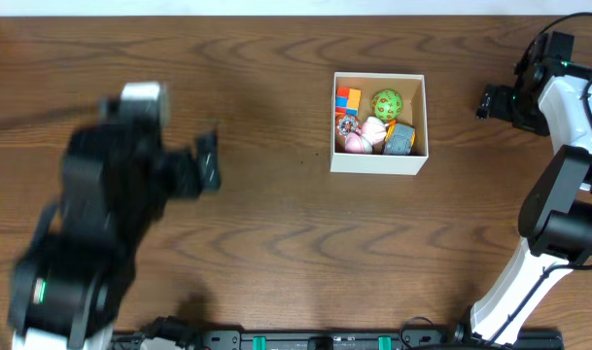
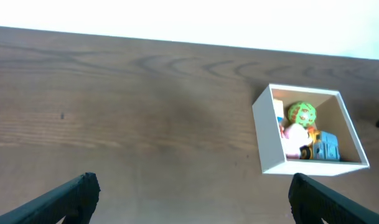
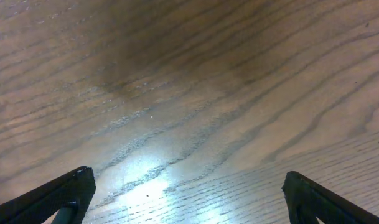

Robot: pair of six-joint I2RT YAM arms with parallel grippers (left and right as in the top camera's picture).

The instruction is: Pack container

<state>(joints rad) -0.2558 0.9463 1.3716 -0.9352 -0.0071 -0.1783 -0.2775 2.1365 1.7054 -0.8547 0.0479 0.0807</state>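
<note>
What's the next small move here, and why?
Probably draw the left gripper back to rest. The toys in sight all lie inside the box, and its jaws and the right gripper's stand open and empty, away from the box.

One container (image 1: 378,162) stood on one desk (image 1: 276,224), holding at least four small toys: one green ball (image 1: 386,101), one pink toy (image 1: 365,136), one blue toy (image 1: 400,141) and one orange-and-blue block (image 1: 348,99). Two tools were in view, one left tool (image 2: 193,186) and one right tool (image 3: 189,180)

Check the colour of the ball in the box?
The ball is green with small spots; the overhead view shows it best.
</note>
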